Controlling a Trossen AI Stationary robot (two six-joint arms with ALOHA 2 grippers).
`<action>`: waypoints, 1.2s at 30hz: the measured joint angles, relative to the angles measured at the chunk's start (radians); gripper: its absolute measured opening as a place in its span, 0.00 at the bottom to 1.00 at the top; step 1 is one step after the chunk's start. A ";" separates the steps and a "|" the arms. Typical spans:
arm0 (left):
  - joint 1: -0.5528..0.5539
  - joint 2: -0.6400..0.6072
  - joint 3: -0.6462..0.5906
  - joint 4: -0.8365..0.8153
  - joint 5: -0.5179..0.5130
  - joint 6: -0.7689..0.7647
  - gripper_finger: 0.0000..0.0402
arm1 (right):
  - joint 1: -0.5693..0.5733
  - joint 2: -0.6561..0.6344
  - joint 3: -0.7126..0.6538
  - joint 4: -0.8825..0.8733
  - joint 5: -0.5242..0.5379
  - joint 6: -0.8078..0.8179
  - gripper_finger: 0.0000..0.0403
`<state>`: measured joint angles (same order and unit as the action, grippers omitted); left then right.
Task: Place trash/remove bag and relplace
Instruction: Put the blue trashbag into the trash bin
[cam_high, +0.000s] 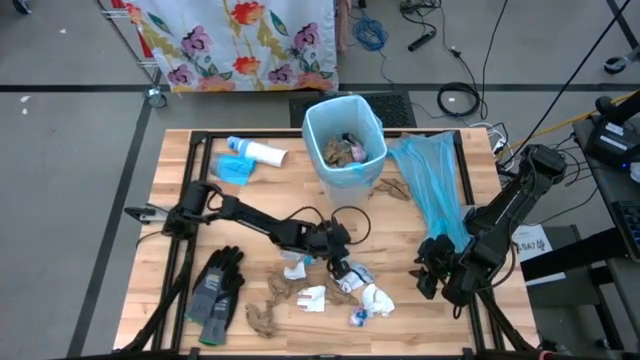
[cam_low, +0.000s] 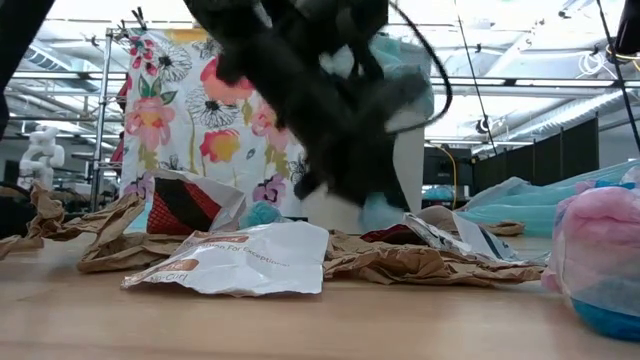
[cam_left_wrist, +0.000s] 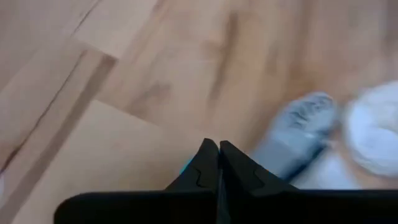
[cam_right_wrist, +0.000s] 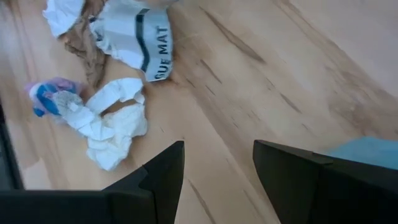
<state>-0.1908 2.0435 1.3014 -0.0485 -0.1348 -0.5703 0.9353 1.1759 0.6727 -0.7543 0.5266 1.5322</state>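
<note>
Trash lies on the near part of the wooden table: brown paper wads (cam_high: 265, 315), white scraps (cam_high: 310, 298) and a blue-bit wrapper (cam_high: 357, 318). In the low view a white wrapper (cam_low: 240, 262) and brown paper (cam_low: 400, 262) lie flat. My left gripper (cam_high: 342, 262) (cam_left_wrist: 217, 158) is shut above the wood beside a grey-white wrapper (cam_left_wrist: 305, 118). A thin blue sliver shows by its tips; whether it is held cannot be told. My right gripper (cam_high: 428, 280) (cam_right_wrist: 217, 168) is open over bare wood, short of white crumpled paper (cam_right_wrist: 112, 127).
A bin (cam_high: 350, 175) lined with a light blue bag stands at the far middle, with brown wads inside. A loose blue bag (cam_high: 430, 180) lies to its right. Dark grey gloves (cam_high: 215, 290) lie near left, and a white bottle (cam_high: 260, 152) lies far left.
</note>
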 joint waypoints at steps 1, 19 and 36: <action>-0.009 -0.017 0.014 -0.016 -0.012 0.000 0.01 | -0.004 0.000 0.000 -0.007 0.000 0.005 0.46; 0.036 -0.342 0.344 -0.222 -0.196 0.334 0.00 | -0.120 0.000 -0.068 0.037 0.002 -0.037 0.46; 0.428 -0.343 0.492 -0.254 -0.033 0.288 0.24 | -0.129 0.001 -0.163 0.306 0.002 -0.029 0.46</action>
<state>0.2374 1.7010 1.7931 -0.3023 -0.1680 -0.2819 0.8059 1.1767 0.5095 -0.4487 0.5282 1.5036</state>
